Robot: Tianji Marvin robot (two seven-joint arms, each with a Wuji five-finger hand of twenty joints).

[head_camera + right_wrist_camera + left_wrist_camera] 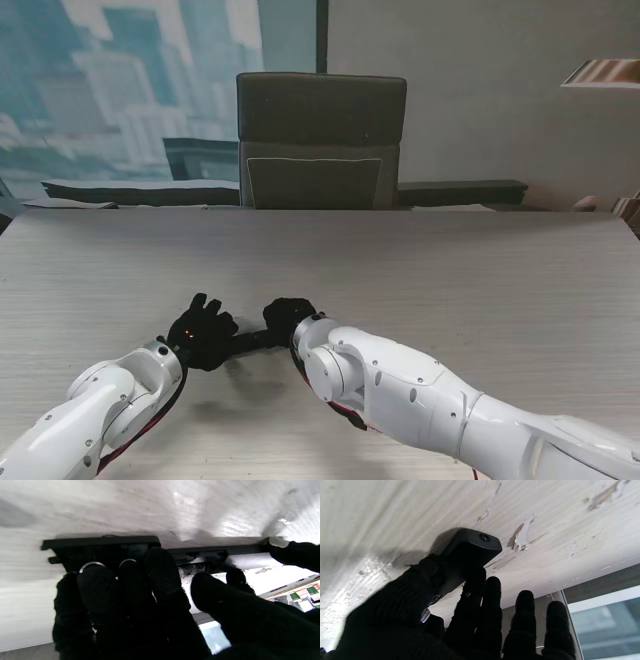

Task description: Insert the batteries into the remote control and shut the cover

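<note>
The black remote control (250, 340) lies low over the table between my two gloved hands. My left hand (205, 330) is part open around one end of it; in the left wrist view the thumb (420, 585) and fingers (475, 597) lie around the remote's end (472, 545). My right hand (288, 318) grips the other end. In the right wrist view its fingers (160, 572) press on the remote's open back (100, 546), where metal rings (90, 564) show. A silvery battery (191, 568) is partly seen in the long body (212, 551). The cover is off.
The pale wood-grain table (450, 270) stretches wide around the hands. A dark office chair (320, 140) stands behind the table's far edge. Worn, peeling patches (522, 535) mark the table surface near the remote.
</note>
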